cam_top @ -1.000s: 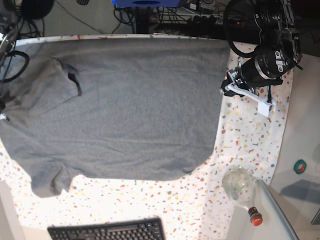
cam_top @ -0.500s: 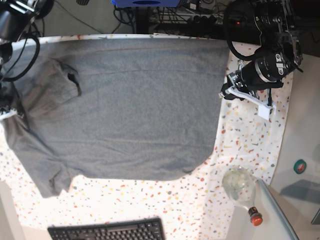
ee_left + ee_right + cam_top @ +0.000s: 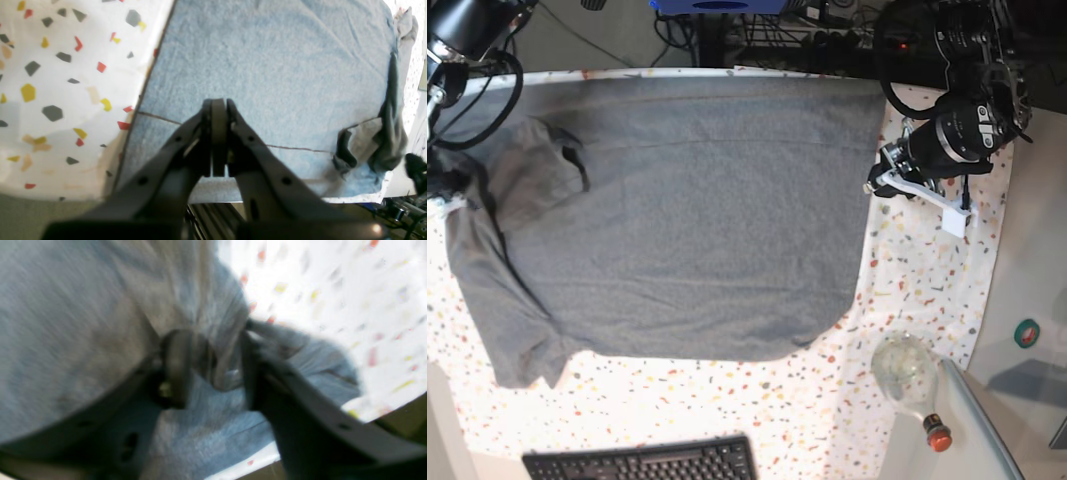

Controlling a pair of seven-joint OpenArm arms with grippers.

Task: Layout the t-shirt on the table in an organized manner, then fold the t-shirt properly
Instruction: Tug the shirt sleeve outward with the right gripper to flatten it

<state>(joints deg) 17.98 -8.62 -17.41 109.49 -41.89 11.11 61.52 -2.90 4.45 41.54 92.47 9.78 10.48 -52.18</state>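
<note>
Grey tee spread flat, ready for folding

The plain heather-grey knit t-shirt [image 3: 677, 220] lies across the flecked white table [image 3: 907, 290]. Soft, limp and light, it is best pinched at hems or sleeve edges. Left gripper [image 3: 218, 110] is closed, empty; right gripper [image 3: 213, 363] stands parted around bunched fabric.

T-shirt [image 3: 687, 220]: plain heather grey, no print; reads pale blue-grey in wrist views. Darker grey along neck opening near worktop's left edge. Worktop [image 3: 917, 290]: white cloth, speckled red, yellow, grey flecks, terrazzo-like. Left claw [image 3: 218, 110]: dark grey-black fingers. Right claw [image 3: 210, 363]: black, blurred. Keyboard [image 3: 642, 460] at worktop's front edge: black. Bottle [image 3: 910, 375] near front right corner: clear glass, orange-red cap. White bracket on left claw [image 3: 954, 220] by right edge.
</note>
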